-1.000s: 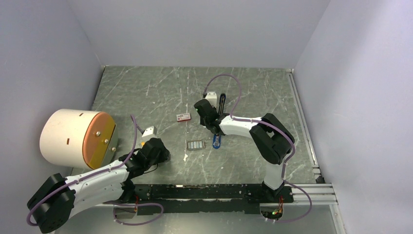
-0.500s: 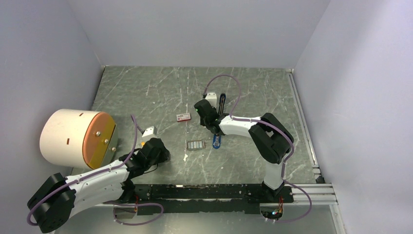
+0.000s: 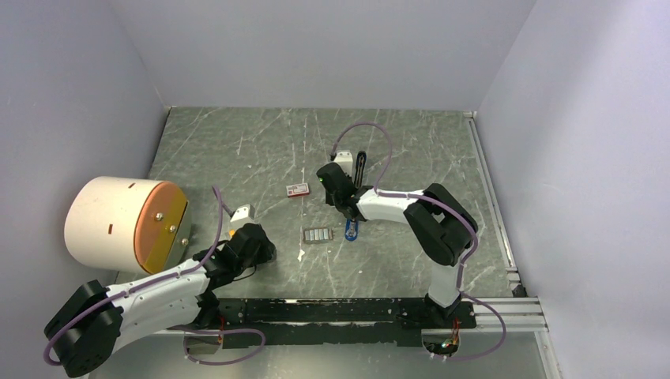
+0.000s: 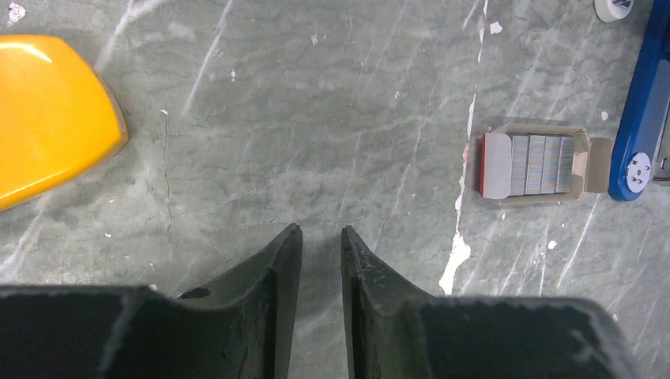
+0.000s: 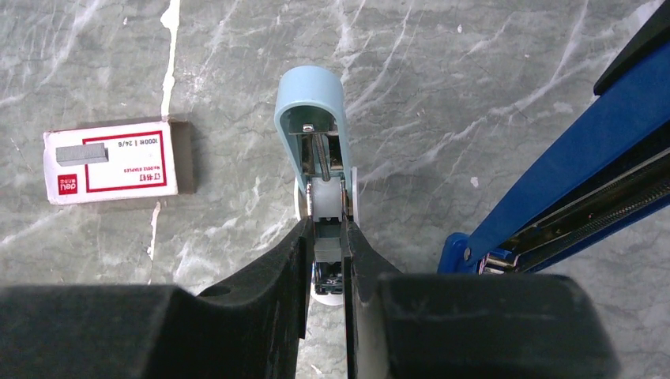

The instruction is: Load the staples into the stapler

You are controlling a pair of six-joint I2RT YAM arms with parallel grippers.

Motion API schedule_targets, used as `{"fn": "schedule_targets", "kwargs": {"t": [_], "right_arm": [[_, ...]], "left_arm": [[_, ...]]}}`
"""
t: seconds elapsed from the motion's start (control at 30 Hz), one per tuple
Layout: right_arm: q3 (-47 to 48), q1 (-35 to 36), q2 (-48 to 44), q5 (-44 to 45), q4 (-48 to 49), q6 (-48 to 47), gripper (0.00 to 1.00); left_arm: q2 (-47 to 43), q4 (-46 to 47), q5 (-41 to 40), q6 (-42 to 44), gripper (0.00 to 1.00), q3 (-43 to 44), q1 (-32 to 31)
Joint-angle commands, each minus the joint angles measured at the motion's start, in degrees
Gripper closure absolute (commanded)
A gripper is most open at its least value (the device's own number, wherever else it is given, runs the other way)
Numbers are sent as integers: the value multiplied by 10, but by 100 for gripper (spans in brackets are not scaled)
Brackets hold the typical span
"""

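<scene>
Clamping grey staple strip — right pincer (image 5: 325, 237).

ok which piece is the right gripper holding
The short grey staple strip, pinched by the right gripper; the bright blue stapler beside it is not gripped.

The counter (image 3: 261, 142) is grey-green marble with white veins and scattered white flecks (image 4: 458, 257). A cream drum (image 3: 107, 221) with an orange face lies on its side at the left edge. An orange-yellow block (image 4: 47, 110) sits toward the near-left corner. Around the middle, the staples (image 4: 541, 154) lie in an open cardboard tray (image 4: 596, 154), and the stapler (image 4: 640, 95) lies just beside it on the right. Farther toward the far edge lies a red-and-white box (image 5: 111, 162), with a second, pale blue stapler (image 5: 310, 103) beside it.
</scene>
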Motion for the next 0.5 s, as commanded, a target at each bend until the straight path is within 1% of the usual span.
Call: {"fn": "schedule_targets", "kwargs": {"t": [0.0,0.47], "right_arm": [[-14,-3,-13,-3,-7,-5,79],[-17,-3,-26,-12,-12,-10,78]], "left_arm": [[-3,19,4,-3,69,13,3],[-4,18,4,-3,69,12,3]]}}
